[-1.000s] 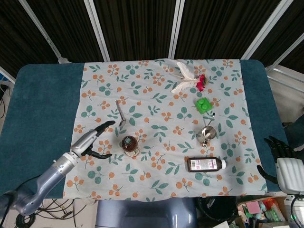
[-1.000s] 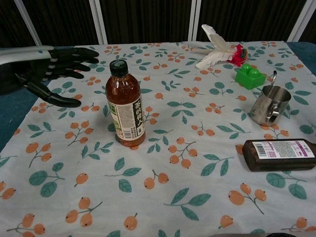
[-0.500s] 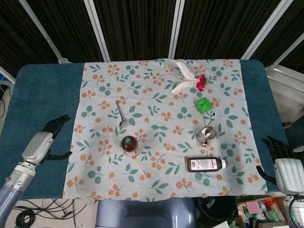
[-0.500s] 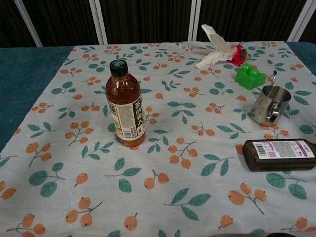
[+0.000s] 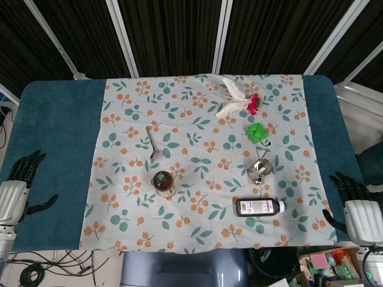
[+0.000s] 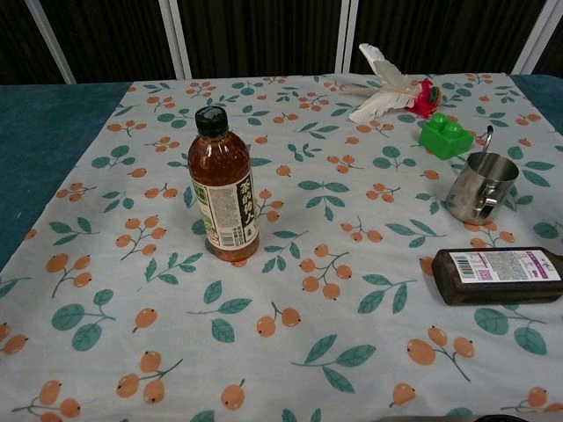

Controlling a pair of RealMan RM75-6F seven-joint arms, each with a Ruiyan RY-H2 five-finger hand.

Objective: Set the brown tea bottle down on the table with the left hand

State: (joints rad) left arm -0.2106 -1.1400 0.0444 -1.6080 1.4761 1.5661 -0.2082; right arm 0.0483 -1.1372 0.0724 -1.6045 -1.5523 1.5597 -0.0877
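Note:
The brown tea bottle (image 5: 163, 183) (image 6: 223, 188) stands upright on the floral cloth, left of centre, with nothing touching it. My left hand (image 5: 17, 191) hangs at the table's front left corner, far from the bottle, fingers spread and holding nothing. My right hand (image 5: 355, 206) is at the front right edge, also with fingers apart and nothing in it. Neither hand shows in the chest view.
On the floral cloth (image 5: 197, 137) lie a dark flat bottle (image 5: 258, 207) (image 6: 495, 274), a steel cup (image 5: 260, 168) (image 6: 479, 186), a green block (image 5: 256, 131) (image 6: 446, 135), a feather toy (image 5: 236, 98) (image 6: 391, 85) and a small metal tool (image 5: 152, 141). Blue table (image 5: 54, 131) borders the cloth.
My left hand has drawn back from beside the bottle, leftward and toward the front corner, leaving the chest view. The bottle stays standing where it was. The right hand has not moved.

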